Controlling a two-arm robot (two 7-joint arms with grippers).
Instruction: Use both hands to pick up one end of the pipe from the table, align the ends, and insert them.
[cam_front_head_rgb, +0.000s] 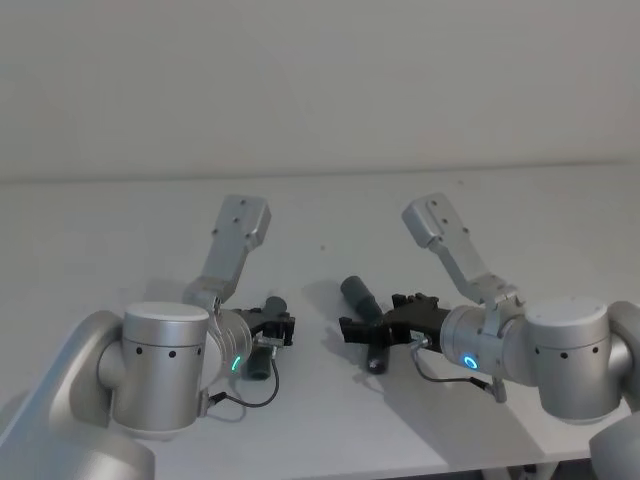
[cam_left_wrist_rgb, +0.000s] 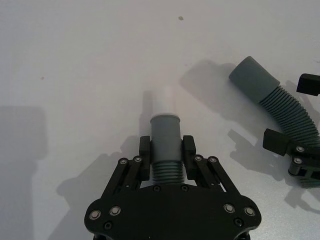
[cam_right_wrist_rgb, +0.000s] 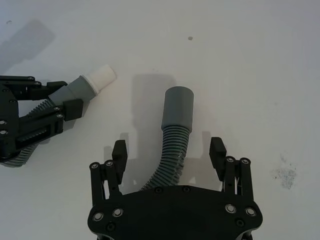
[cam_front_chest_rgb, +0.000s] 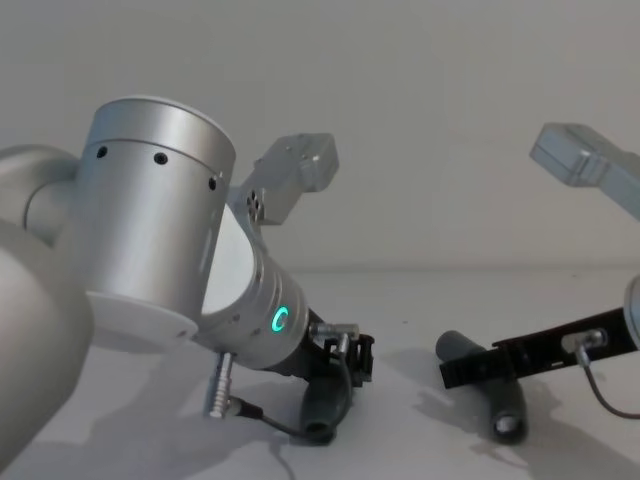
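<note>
1. Left wrist view: the left gripper (cam_left_wrist_rgb: 166, 150) has its jaws clamped on the plug piece (cam_left_wrist_rgb: 167, 171), gripping it where the ribs meet its grey collar (cam_left_wrist_rgb: 165, 131).
2. The white plug tip (cam_left_wrist_rgb: 164, 101) sticks out beyond the jaws, over the table (cam_left_wrist_rgb: 75, 60). Whether it touches the surface cannot be told.
3. In the head view the left gripper (cam_front_head_rgb: 276, 330) sits low over the table on the robot's left. The ribbed tail of the plug piece (cam_front_head_rgb: 261, 364) curves down beneath it.
4. In the right wrist view the right gripper (cam_right_wrist_rgb: 168, 149) has its jaws apart, one on each side of the ribbed part of the socket piece (cam_right_wrist_rgb: 175, 137). A gap shows on both sides.
5. The socket piece lies on the table, and its socket collar (cam_right_wrist_rgb: 177, 107) points away from the right gripper.
6. The white plug tip (cam_right_wrist_rgb: 102, 77) and the socket collar are near each other but apart, with bare table between them.
7. In the chest view both grippers are down at table level, the left gripper (cam_front_chest_rgb: 352, 362) and the right gripper (cam_front_chest_rgb: 468, 372). One open end of the socket piece (cam_front_chest_rgb: 507, 420) faces the camera.
</note>
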